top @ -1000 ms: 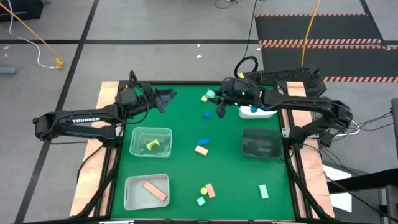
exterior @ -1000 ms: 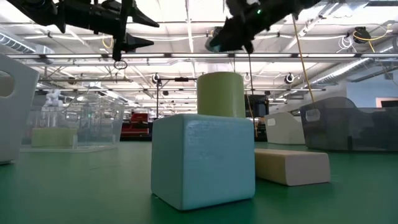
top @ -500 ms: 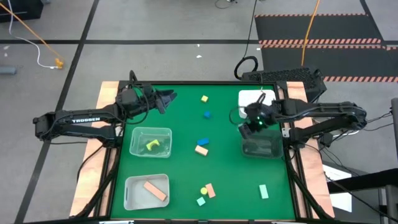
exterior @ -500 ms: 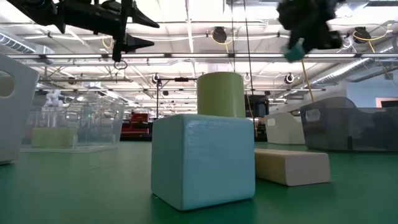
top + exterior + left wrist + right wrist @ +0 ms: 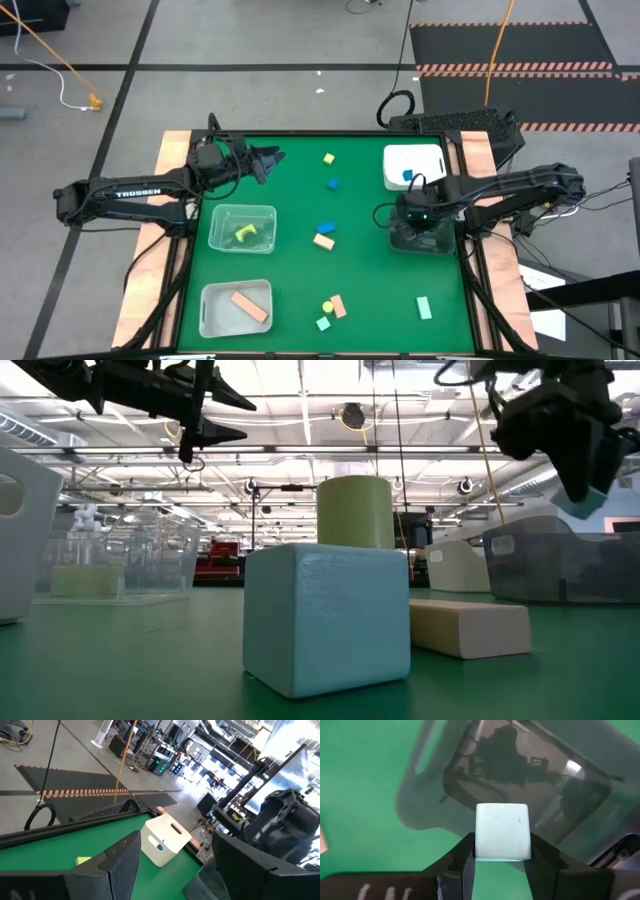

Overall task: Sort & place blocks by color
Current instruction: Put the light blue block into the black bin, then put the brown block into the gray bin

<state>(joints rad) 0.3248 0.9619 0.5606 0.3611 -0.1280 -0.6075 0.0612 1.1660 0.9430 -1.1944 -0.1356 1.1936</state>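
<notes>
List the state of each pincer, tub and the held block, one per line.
Right pincer: shut on mint cube, above dark tub.
Left pincer: open, empty, raised over the table's far left.
Dark tub: looks empty.
White tub: holds a blue block.
Clear tub: holds a yellow piece.

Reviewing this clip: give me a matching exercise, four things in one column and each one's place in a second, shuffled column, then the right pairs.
Things:
1. mint cube
2. yellow arch
3. peach-orange bar
4. blue block

Places:
A. in the white tub
B. in the clear tub near the left claw
C. in the right claw, above the dark tub
D. in the white tray at the near left corner

Pairs: 1-C, 2-B, 3-D, 4-A
</notes>
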